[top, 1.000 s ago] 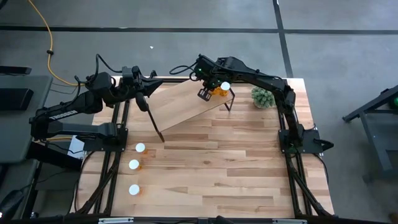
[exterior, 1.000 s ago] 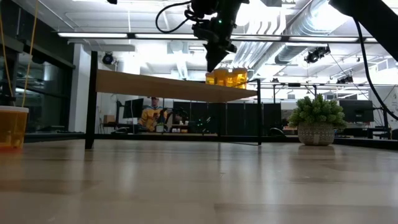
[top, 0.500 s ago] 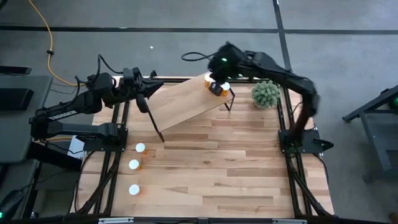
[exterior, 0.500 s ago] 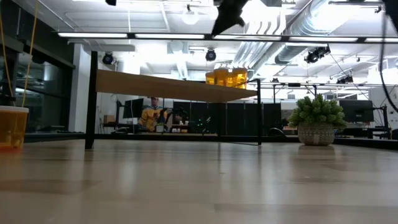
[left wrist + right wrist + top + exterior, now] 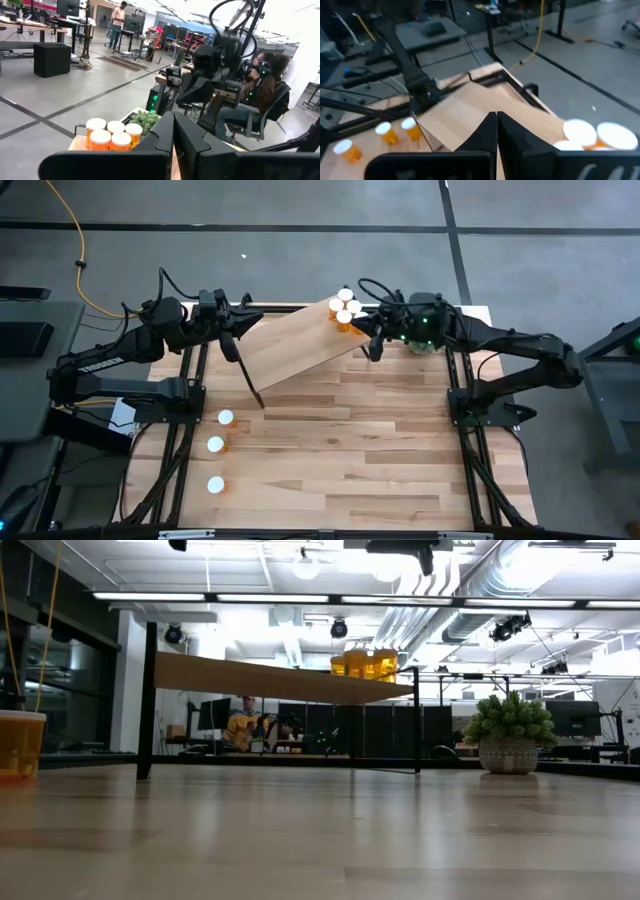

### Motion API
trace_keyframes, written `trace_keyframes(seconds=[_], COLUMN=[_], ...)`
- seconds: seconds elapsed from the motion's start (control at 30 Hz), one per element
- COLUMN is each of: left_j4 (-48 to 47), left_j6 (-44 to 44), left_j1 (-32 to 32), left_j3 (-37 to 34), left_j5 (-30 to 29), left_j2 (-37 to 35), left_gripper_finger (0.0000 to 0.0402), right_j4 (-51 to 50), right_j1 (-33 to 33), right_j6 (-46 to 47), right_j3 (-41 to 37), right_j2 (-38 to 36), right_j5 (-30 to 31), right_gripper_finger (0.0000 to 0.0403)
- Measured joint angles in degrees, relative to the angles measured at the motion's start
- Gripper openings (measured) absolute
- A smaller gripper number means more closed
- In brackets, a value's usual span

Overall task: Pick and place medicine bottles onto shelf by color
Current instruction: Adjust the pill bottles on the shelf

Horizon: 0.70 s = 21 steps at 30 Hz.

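Medicine bottles cluster on our shelf corner, just beside our right gripper, clenched empty; our left gripper waits, clenched.

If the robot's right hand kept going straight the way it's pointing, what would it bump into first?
Probably the shelf. The right hand, shut and empty, sits beside the five bottles on the shelf's end and points along the plank toward the left arm. The wrist view shows bare wood straight ahead, though its height above the plank is hard to judge.
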Motion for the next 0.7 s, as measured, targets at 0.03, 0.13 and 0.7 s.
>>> trace_keyframes(seconds=[0.03, 0.13, 0.7], left_j4=[0.0, 0.0, 0.02], left_j6=[-0.2, -0.86, -1.06], left_j1=[0.0, -0.02, -0.02], left_j3=[0.0, 0.0, 0.0], left_j5=[0.0, 0.0, -0.02], left_j2=[0.0, 0.0, 0.0], left_gripper_finger=[0.0, 0.0, 0.0], right_j4=[-0.43, -1.93, -45.27], right_j1=[0.06, 0.05, -12.3], right_j6=[0.69, 1.1, 4.13], right_j3=[-0.32, 0.28, 45.86], right_j2=[0.02, 1.03, 37.32], right_j5=[0.77, 1.37, 3.44], right_gripper_finger=[0.0, 0.0, 0.0])
